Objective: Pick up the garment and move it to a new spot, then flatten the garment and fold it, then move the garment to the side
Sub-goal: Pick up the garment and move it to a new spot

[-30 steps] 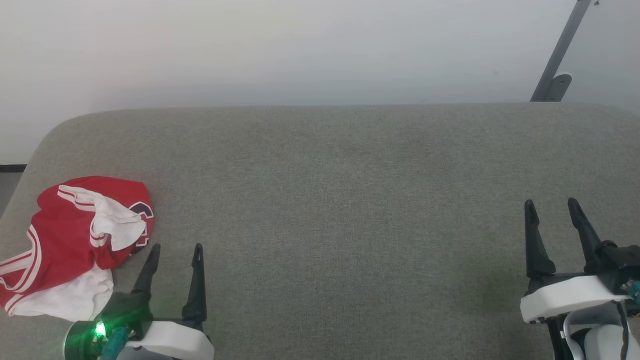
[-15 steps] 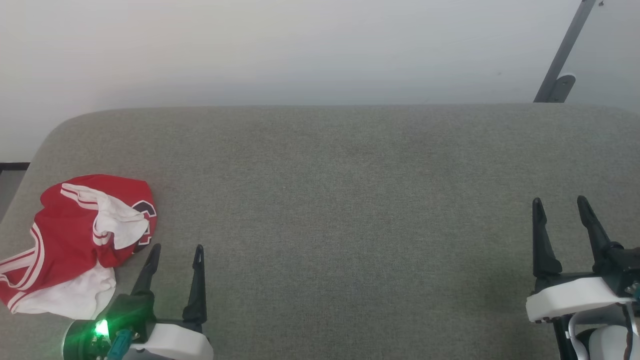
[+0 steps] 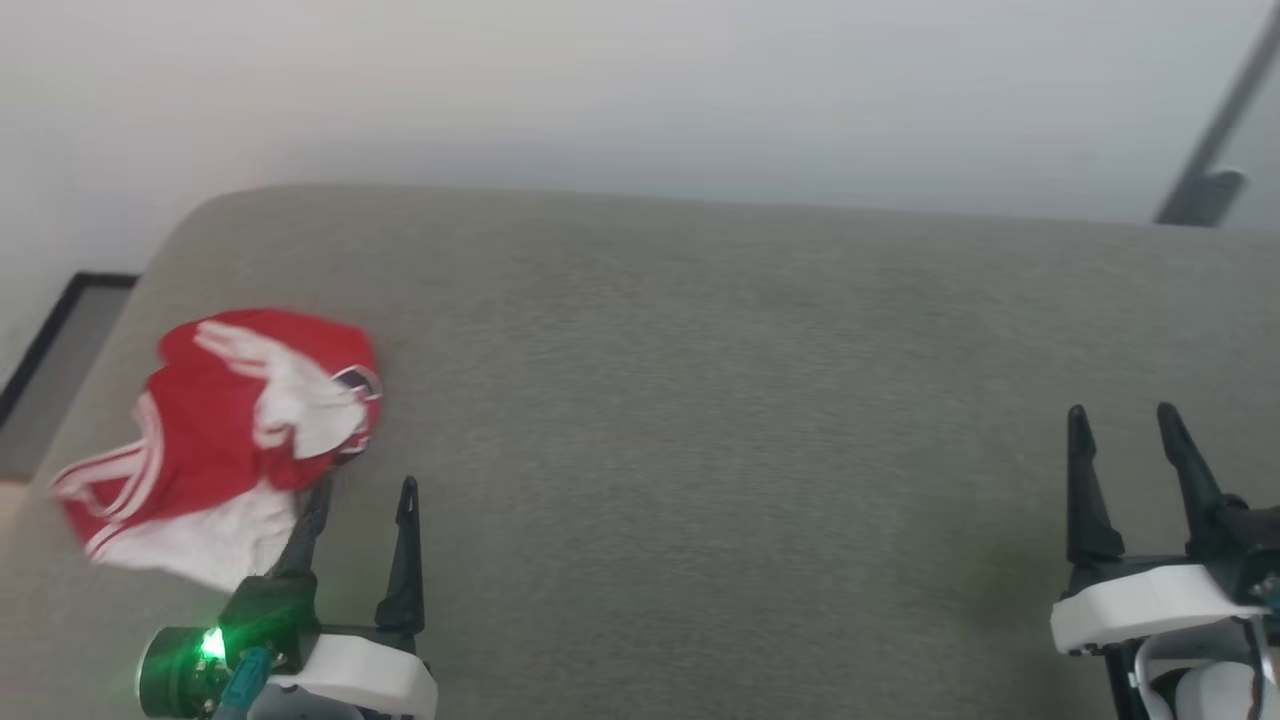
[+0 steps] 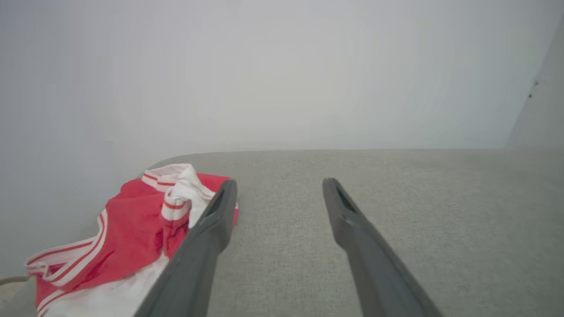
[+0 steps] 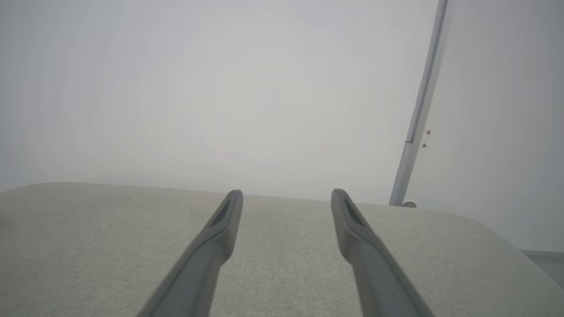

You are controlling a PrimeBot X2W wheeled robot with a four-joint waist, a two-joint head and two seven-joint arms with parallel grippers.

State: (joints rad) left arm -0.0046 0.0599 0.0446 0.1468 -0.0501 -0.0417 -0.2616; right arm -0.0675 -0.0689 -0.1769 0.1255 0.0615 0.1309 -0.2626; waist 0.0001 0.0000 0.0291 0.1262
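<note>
The garment (image 3: 225, 430) lies crumpled near the left end of the grey upholstered surface (image 3: 700, 400), red with white sleeves and striped trim; a bit of black print peeks out at its right edge. My left gripper (image 3: 362, 492) stands open just right of it, its left finger overlapping the fabric's lower edge in the head view. In the left wrist view the garment (image 4: 128, 237) sits left of the left finger, with nothing between the fingers (image 4: 200, 251). My right gripper (image 3: 1120, 415) is open at the far right, over bare fabric surface.
A pale wall rises behind the grey surface. A grey metal pole (image 5: 418, 110) with a foot stands at the back right. At the far left, the surface's rounded corner drops to a floor with a dark baseboard (image 3: 45, 330).
The whole head view has shifted and blurred, so the camera has turned left. The garment now appears closer to the left gripper's fingers. Both grippers stay open.
</note>
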